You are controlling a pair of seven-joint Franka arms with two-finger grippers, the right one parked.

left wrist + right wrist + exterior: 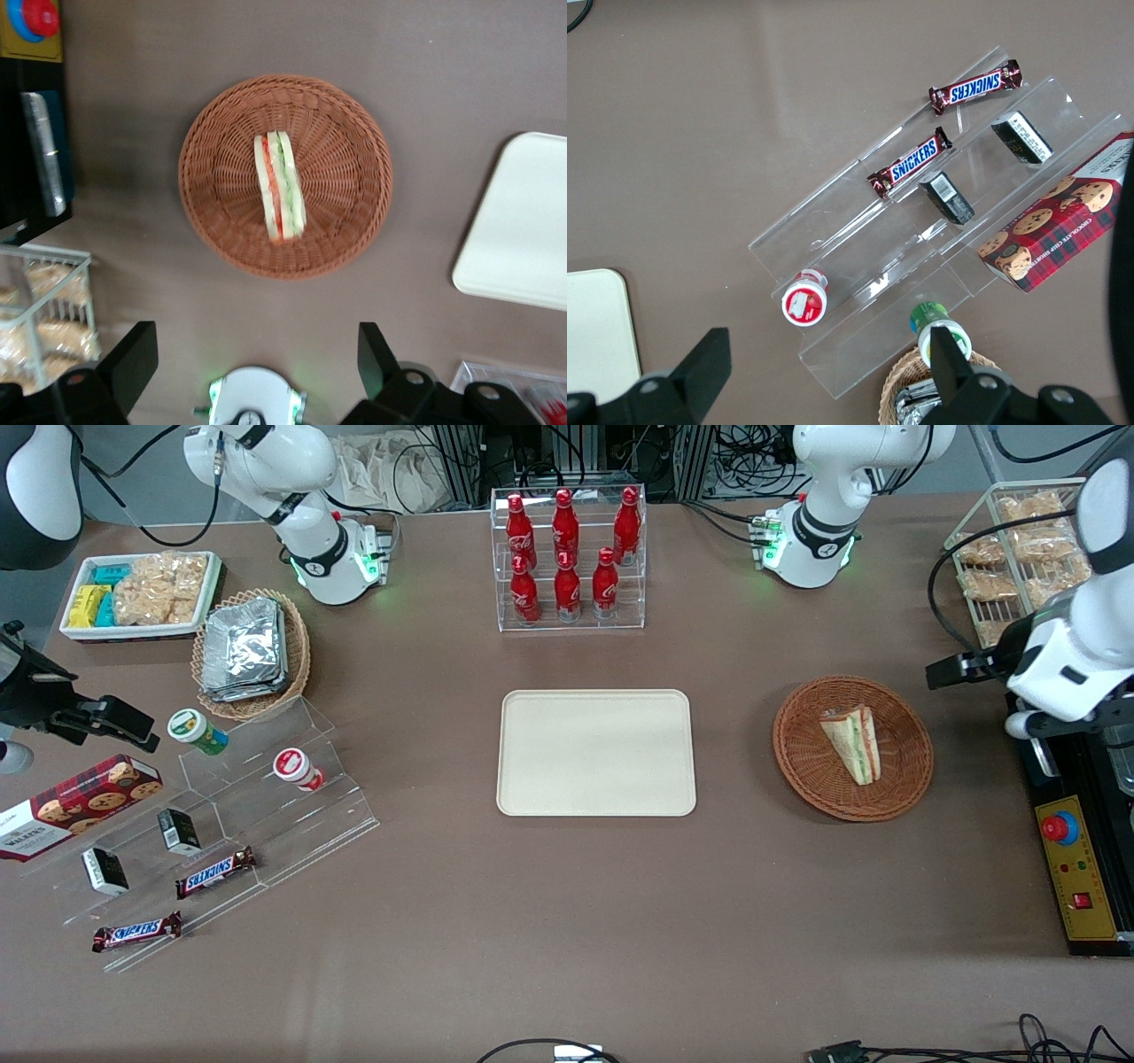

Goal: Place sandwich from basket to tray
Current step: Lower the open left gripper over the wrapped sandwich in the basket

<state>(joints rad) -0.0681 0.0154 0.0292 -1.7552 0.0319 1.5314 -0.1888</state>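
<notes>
The sandwich (852, 742), a pale bread wedge with green and red-orange filling, lies in the round reddish-brown wicker basket (797, 766). The cream tray (595, 751) lies flat at mid-table, beside the basket toward the parked arm's end, with nothing on it. My gripper (952, 669) hangs raised above the table beside the basket, toward the working arm's end, apart from it. In the left wrist view the gripper (257, 341) is open and empty, with the sandwich (280, 186) in the basket (208, 221) below and a corner of the tray (523, 221) showing.
A white wire rack of wrapped bread (1019, 558) and a black control box with a red button (1076, 868) stand near my arm. A clear rack of red bottles (567, 558) stands farther from the camera than the tray. A tan basket of foil packets (252, 651) and snack steps (221, 824) lie toward the parked arm's end.
</notes>
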